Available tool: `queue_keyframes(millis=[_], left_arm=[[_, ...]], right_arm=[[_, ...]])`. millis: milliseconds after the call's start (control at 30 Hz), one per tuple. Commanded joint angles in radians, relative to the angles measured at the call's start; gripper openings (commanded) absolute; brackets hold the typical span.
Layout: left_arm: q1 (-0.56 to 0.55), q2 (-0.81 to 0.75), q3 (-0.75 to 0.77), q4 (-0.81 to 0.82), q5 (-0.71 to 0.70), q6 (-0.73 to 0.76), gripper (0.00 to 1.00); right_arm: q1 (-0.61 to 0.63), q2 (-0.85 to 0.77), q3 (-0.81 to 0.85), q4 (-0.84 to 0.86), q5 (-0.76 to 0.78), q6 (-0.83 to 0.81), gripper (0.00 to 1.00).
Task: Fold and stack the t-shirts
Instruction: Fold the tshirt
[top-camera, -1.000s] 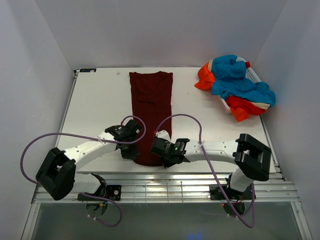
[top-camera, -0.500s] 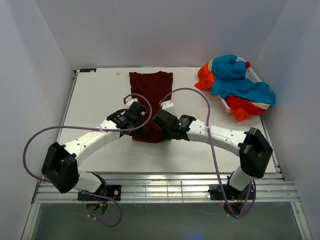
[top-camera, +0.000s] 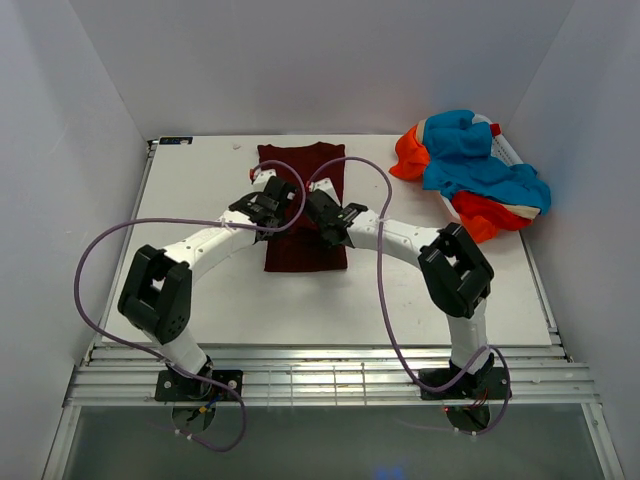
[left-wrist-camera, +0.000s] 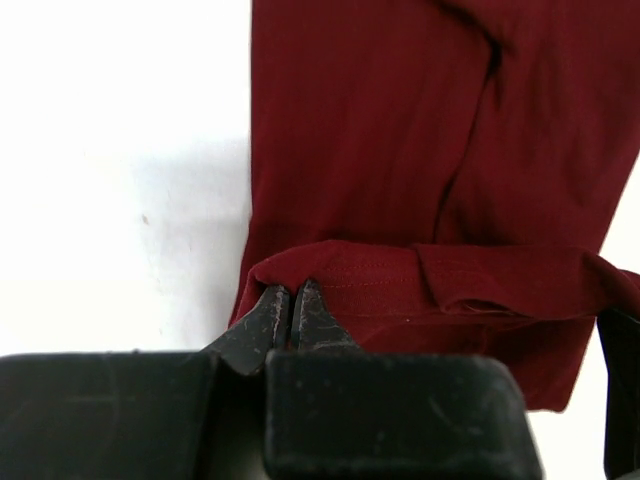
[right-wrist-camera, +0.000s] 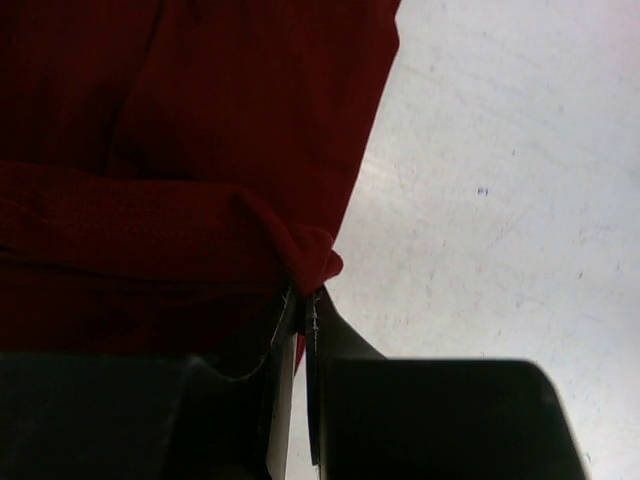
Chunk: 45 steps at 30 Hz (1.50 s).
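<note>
**Both pincers clamped on the maroon shirt's edge, mid-table**

1. Maroon t-shirt: I find it on the white table, a little left of centre and towards the far edge. It lies as a narrow lengthwise strip. Its far end is flat on the surface. One edge is lifted and held above the middle of the strip, so cloth lies both nearer and farther than the held line.

2. Left gripper: the left wrist view shows the fingertips pressed together with no gap, pinching the left corner of the raised edge. That edge runs as a rolled band across the shirt to the right of the frame.

3. Right gripper: the right wrist view shows the fingers drawn tight on the right corner of the same band, with a small bunch of maroon cloth caught at the tips. Bare table lies just to the right of it.

4. From above, the two grippers sit near each other, side by side over the shirt, with the arms reaching in from either side.

5. Other shirts: an orange-red and turquoise pile, with some white showing, sits crumpled at the far right corner, well apart from the maroon one.
</note>
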Motion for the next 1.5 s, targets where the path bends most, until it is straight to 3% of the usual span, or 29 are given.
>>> queue_keyframes(millis=[0, 500, 900, 933, 967, 1000, 1033, 1100, 1167, 1300, 1433, 1467], left_arm=[[0.03, 0.032, 0.065, 0.054, 0.003, 0.068, 0.0], [0.119, 0.244, 0.24, 0.072, 0.056, 0.137, 0.0], [0.162, 0.366, 0.329, 0.098, 0.071, 0.171, 0.0], [0.164, 0.377, 0.339, 0.098, 0.062, 0.174, 0.0], [0.166, 0.392, 0.351, 0.098, 0.048, 0.18, 0.05], [0.166, 0.395, 0.381, 0.097, 0.025, 0.185, 0.21], [0.167, 0.397, 0.401, 0.095, -0.001, 0.188, 0.29], [0.175, 0.382, 0.476, 0.092, -0.064, 0.203, 0.4], [0.179, 0.351, 0.532, 0.074, -0.137, 0.209, 0.48], [0.179, 0.288, 0.593, 0.051, -0.146, 0.196, 0.49], [0.159, 0.183, 0.471, 0.071, -0.017, 0.113, 0.47], [0.137, 0.173, 0.399, 0.078, 0.008, 0.104, 0.4]], right_arm=[[-0.019, 0.034, 0.108, 0.044, 0.011, -0.081, 0.08], [-0.116, 0.209, 0.349, 0.042, -0.02, -0.188, 0.08], [-0.149, 0.313, 0.435, 0.044, -0.015, -0.222, 0.08], [-0.151, 0.318, 0.441, 0.045, 0.001, -0.222, 0.11], [-0.154, 0.321, 0.452, 0.051, 0.014, -0.23, 0.33], [-0.154, 0.324, 0.458, 0.059, 0.023, -0.241, 0.47], [-0.156, 0.324, 0.466, 0.067, 0.035, -0.253, 0.57], [-0.159, 0.313, 0.512, 0.073, 0.077, -0.279, 0.69], [-0.169, 0.29, 0.538, 0.09, 0.091, -0.309, 0.71], [-0.179, 0.177, 0.494, 0.126, 0.072, -0.305, 0.72], [-0.179, 0.082, 0.379, 0.156, -0.03, -0.24, 0.71], [-0.179, 0.071, 0.359, 0.156, -0.084, -0.222, 0.67]])
